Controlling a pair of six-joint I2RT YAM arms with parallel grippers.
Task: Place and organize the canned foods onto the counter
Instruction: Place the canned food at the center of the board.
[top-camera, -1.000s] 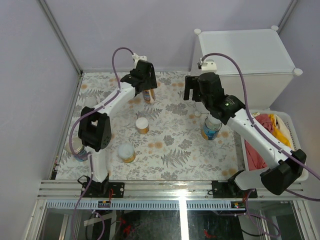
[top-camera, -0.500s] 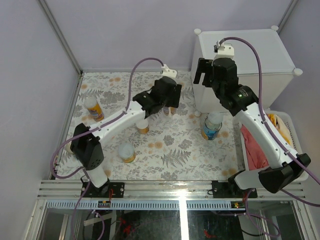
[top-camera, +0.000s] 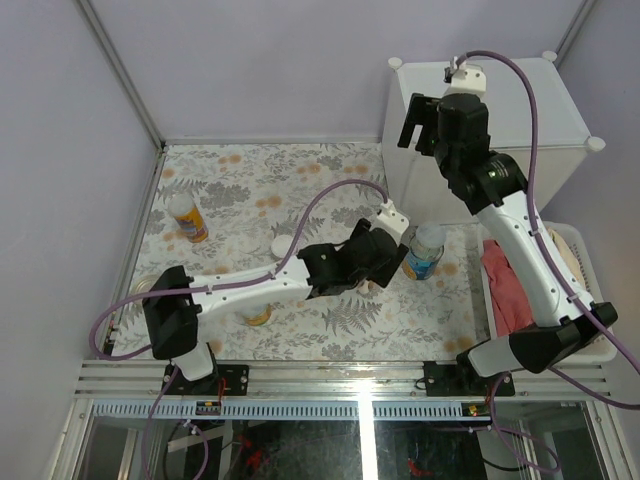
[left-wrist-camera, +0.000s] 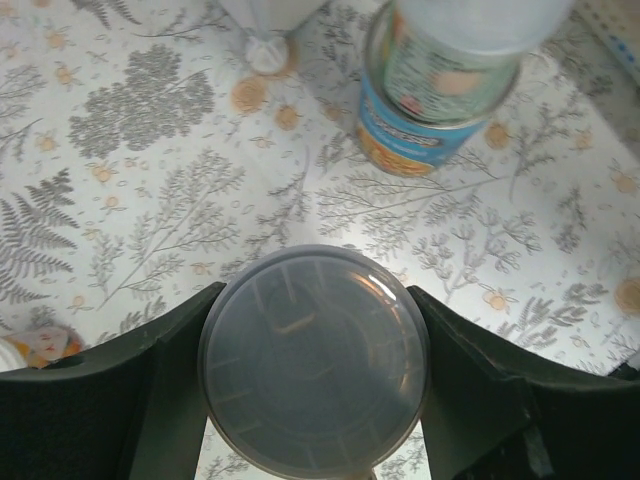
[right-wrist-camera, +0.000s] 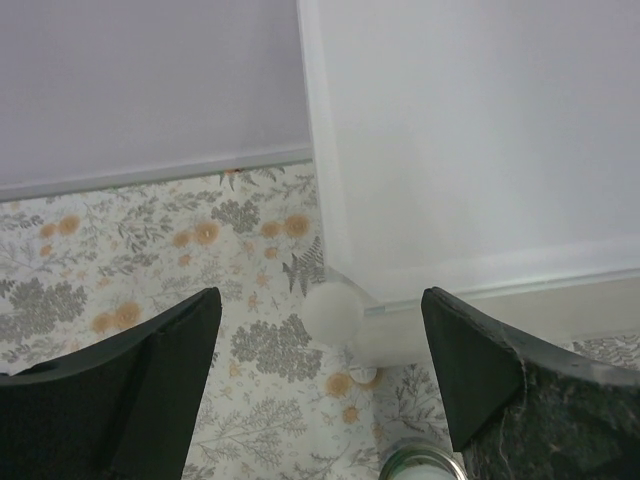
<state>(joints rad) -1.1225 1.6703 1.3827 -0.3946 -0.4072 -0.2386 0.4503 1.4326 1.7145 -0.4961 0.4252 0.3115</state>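
Above floral mat (left-wrist-camera: 150, 150), half-open left tool (left-wrist-camera: 315, 378) clamps grey-lidded can (left-wrist-camera: 313, 345)

No writing is legible; the print on the blue-labelled can (left-wrist-camera: 420, 135) is too blurred to read.

Your top camera looks steeply down from the near side; both wrist cameras face downward, close, sharing the blue-labelled can (left-wrist-camera: 430, 130).
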